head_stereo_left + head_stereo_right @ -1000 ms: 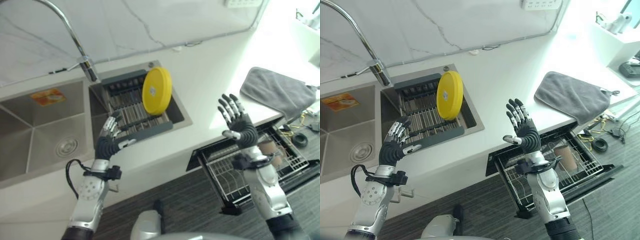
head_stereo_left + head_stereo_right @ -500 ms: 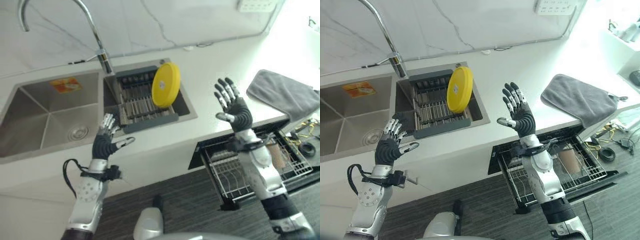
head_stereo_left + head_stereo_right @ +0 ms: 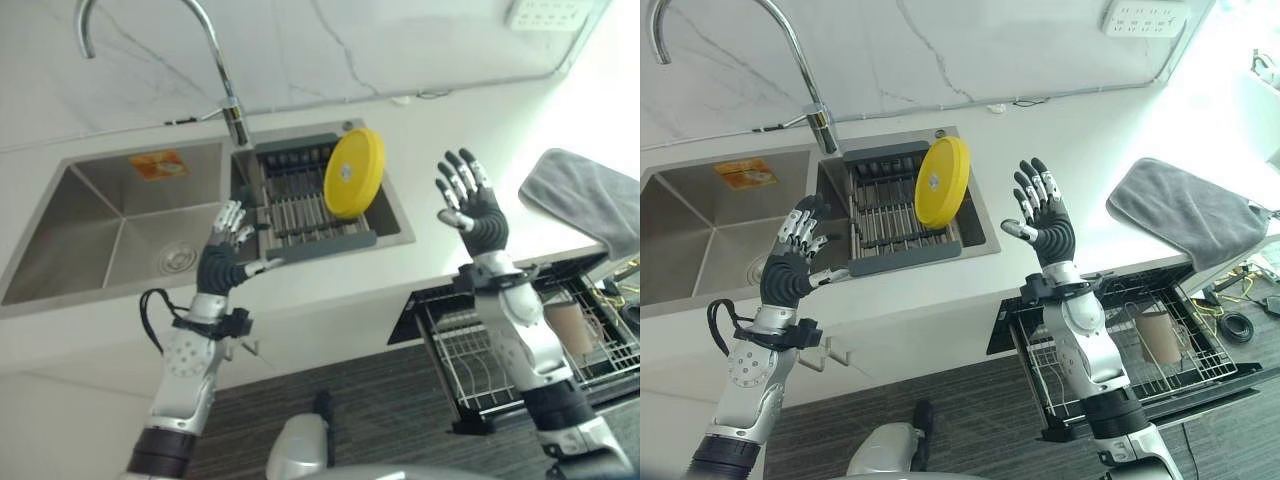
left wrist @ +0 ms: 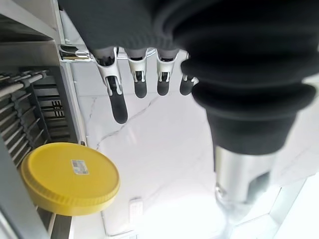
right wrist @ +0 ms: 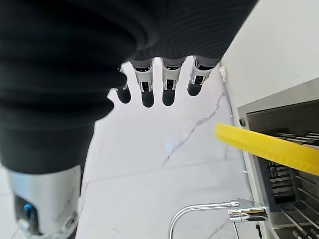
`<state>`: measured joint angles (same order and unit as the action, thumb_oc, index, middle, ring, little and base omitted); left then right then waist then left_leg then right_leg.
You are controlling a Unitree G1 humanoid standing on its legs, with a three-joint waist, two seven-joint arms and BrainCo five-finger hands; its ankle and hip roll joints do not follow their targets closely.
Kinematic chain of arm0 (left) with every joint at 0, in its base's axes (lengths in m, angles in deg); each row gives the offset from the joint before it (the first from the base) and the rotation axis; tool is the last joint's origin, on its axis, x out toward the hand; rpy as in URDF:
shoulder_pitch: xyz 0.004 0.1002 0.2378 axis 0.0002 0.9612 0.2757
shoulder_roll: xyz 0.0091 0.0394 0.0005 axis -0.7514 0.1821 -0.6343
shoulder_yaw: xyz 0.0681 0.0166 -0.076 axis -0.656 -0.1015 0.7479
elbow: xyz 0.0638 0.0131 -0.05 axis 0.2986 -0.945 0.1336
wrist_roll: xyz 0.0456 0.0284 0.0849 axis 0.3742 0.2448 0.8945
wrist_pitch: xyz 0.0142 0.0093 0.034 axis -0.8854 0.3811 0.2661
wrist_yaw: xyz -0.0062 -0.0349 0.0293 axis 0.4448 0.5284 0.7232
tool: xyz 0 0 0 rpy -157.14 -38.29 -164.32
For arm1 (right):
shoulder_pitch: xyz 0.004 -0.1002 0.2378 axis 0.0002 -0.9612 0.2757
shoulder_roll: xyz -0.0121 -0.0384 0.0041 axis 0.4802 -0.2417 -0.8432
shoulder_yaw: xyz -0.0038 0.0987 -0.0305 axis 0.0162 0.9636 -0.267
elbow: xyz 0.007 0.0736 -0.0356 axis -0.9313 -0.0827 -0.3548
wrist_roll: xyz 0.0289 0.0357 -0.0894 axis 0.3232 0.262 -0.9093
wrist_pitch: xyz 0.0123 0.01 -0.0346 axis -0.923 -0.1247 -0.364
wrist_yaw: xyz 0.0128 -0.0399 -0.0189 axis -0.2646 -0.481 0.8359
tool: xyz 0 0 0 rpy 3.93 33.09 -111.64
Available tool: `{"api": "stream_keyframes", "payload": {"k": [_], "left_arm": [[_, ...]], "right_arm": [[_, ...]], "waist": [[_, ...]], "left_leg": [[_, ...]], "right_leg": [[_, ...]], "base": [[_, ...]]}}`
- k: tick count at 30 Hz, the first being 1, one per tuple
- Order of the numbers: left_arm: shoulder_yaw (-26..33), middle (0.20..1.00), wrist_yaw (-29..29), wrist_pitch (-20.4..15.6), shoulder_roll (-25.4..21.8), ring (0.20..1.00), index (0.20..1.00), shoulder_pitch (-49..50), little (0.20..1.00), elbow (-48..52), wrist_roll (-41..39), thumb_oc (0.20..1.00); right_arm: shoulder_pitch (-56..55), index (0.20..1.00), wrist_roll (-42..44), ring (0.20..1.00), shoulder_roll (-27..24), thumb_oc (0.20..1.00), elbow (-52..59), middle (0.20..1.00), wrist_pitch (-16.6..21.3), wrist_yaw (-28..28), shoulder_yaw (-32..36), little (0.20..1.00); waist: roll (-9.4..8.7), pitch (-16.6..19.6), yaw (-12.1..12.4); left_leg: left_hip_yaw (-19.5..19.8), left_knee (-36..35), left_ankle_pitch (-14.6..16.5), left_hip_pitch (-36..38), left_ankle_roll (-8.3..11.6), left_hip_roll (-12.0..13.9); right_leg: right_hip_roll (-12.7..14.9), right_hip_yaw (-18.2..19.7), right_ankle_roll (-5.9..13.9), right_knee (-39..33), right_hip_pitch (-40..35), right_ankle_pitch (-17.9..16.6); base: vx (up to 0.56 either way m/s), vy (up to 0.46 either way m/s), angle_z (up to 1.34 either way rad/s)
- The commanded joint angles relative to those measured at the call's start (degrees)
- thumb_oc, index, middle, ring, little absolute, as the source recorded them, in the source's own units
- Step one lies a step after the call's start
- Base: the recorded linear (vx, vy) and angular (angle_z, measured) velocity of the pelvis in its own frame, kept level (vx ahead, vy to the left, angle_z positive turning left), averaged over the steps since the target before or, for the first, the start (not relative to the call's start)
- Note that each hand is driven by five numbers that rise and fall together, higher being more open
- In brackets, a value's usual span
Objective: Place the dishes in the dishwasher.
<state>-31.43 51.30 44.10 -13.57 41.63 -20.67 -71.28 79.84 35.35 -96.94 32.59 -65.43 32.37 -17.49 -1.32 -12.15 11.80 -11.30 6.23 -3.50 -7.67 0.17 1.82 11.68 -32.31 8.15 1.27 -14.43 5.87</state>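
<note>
Silver fingers on our right hand are straight and spread apart, thumb out to the side, holding nothing; the hand is raised over the white countertop. Our left hand is the same: fingers straight and fanned, empty, raised over the front edge of the sink.

Yellow plate stands on edge, leaning, in the dark drying rack set in the sink's right-hand basin. From the right hand it sits at about 10 o'clock, near but apart; from the left hand at about 2 o'clock, well apart. Neither hand touches it.

Chrome faucet rises at the back-left corner of the rack, against the marble wall. Grey towel lies on the counter at 3 o'clock of the right hand. Dishwasher's wire rack is pulled out below the counter at 5 o'clock of that hand, with a tan cup lying in it.
</note>
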Motion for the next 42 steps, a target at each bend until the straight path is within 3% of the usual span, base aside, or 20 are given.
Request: {"api": "stream_keyframes", "payload": {"k": [1, 8, 21, 42], "left_arm": [[-2.4, 1.000, 1.1, -2.0, -3.2, 1.000, 1.000, -0.1, 1.000, 3.1, -0.7, 1.000], [-2.9, 1.000, 3.2, -1.2, -4.1, 1.000, 1.000, 0.4, 1.000, 3.7, -2.1, 1.000], [-4.0, 1.000, 4.4, -0.5, -6.9, 1.000, 1.000, -1.5, 1.000, 2.4, -3.3, 1.000], [-5.6, 1.000, 3.1, -1.8, -7.7, 1.000, 1.000, -4.5, 1.000, 2.2, -3.3, 1.000]], "right_arm": [[3.2, 1.000, 2.8, 1.000, 0.2, 1.000, -1.2, 1.000, 0.2, -1.4, 2.0, 1.000], [6.0, 1.000, -0.2, 1.000, -0.3, 1.000, -3.6, 1.000, -2.6, -2.1, 2.2, 1.000], [13.4, 1.000, 5.1, 1.000, -3.7, 1.000, -7.4, 1.000, -4.2, -6.3, 4.5, 1.000], [16.7, 1.000, 1.9, 1.000, -3.1, 1.000, -12.3, 1.000, -3.1, -6.6, 3.8, 1.000]], "waist": [[1.89, 3.0, 0.7], [1.87, 2.8, 1.8], [0.27, 0.2, 3.6], [3.07, -4.9, 4.1]], "left_leg": [[-3.4, -3.9, 2.9, 6.4, 2.90, 3.6], [-2.2, -4.5, 3.1, 6.5, 2.48, 2.7], [-0.8, -0.9, 3.4, 2.4, 3.14, 3.9], [0.3, 2.7, 2.7, -3.5, 3.37, 3.8]], "right_leg": [[-2.4, -0.6, -3.16, 5.3, 2.7, 2.5], [-2.3, -0.8, -2.89, 4.9, 2.4, 2.3], [-2.2, -0.6, -3.42, 6.2, 3.9, 2.8], [-0.4, -0.6, -3.33, 8.3, 6.9, 3.5]], "base": [[0.09, 0.024, 0.05], [0.10, 0.034, 0.09], [0.06, -0.045, 0.07], [-0.01, -0.001, 0.01]]}}
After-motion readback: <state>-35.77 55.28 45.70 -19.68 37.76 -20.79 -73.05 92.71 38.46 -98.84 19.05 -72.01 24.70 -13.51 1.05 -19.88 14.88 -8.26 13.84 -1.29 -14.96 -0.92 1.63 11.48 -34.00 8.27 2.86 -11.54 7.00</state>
